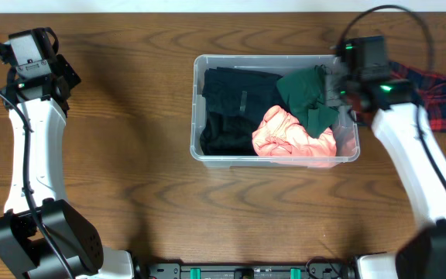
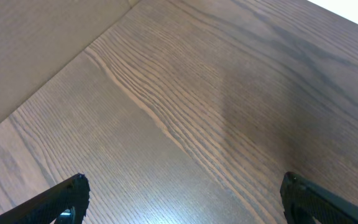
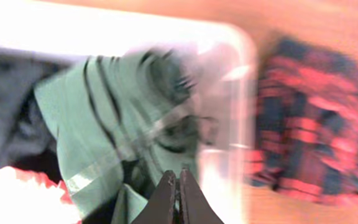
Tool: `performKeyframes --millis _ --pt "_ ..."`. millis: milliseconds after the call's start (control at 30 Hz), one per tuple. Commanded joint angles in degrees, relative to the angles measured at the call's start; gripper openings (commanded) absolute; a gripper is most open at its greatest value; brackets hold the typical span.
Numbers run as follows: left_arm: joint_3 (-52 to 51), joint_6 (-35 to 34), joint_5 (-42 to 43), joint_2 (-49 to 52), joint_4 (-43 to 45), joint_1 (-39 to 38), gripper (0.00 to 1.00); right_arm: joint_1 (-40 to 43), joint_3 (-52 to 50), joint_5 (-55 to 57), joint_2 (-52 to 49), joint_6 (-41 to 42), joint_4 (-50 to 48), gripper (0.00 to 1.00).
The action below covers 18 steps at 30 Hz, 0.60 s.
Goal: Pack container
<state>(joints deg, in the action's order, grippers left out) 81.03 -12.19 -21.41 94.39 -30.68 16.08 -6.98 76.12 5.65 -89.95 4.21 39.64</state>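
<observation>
The clear container (image 1: 194, 108) stands at the middle right of the table and holds a black garment (image 1: 227, 108), a green garment (image 1: 304, 93) and a pink garment (image 1: 293, 139). My right gripper (image 1: 345, 91) is shut with nothing seen between its fingers, hovering over the container's right end. In the blurred right wrist view its tips (image 3: 179, 174) sit above the green garment (image 3: 98, 118), next to the container's right wall (image 3: 241, 93). My left gripper (image 1: 64, 77) is open and empty over bare wood far left, as the left wrist view (image 2: 185, 180) shows.
A red and dark plaid cloth (image 1: 440, 97) lies on the table just right of the container, partly under my right arm; it also shows in the right wrist view (image 3: 316, 124). The table's far edge runs close behind the container.
</observation>
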Motion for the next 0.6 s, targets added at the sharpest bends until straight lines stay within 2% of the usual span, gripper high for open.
performKeyframes --millis 0,567 --pt "0.31 0.04 -0.74 -0.42 -0.15 0.13 0.98 4.39 -0.04 1.44 3.23 5.18 0.52 0.04" --pt "0.31 0.04 -0.74 -0.42 -0.17 0.13 0.98 28.04 -0.13 1.22 3.32 8.22 7.37 0.09"
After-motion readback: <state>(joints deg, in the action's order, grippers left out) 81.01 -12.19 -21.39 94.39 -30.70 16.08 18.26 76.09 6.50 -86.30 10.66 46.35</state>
